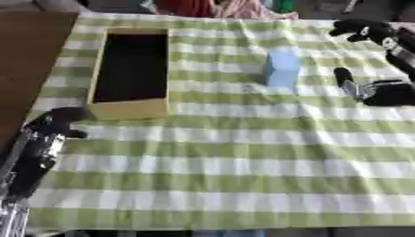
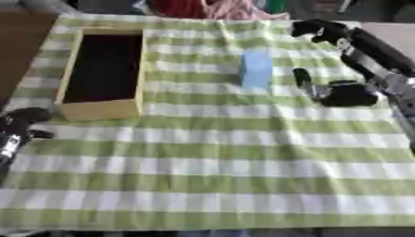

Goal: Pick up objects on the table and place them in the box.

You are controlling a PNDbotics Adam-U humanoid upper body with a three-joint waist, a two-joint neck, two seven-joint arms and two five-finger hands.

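Note:
A light blue block [image 1: 281,69] stands upright on the green-and-white checked cloth, right of centre. To its left lies a long wooden box [image 1: 129,110] with a dark, empty-looking inside. My right hand [image 2: 347,94] hovers above the cloth just right of the block, not touching it. It is open, with one finger [image 2: 302,77] stretched toward the block. My left hand [image 1: 55,122] hangs idle at the lower left, below the box's near corner, fingers relaxed and holding nothing.
My right forearm [image 2: 369,51] runs in from the right, the hand's black fingers near the cloth's far edge. Red and pink fabric [image 1: 219,7] lies beyond the table. A brown surface [image 1: 28,51] borders the cloth on the left.

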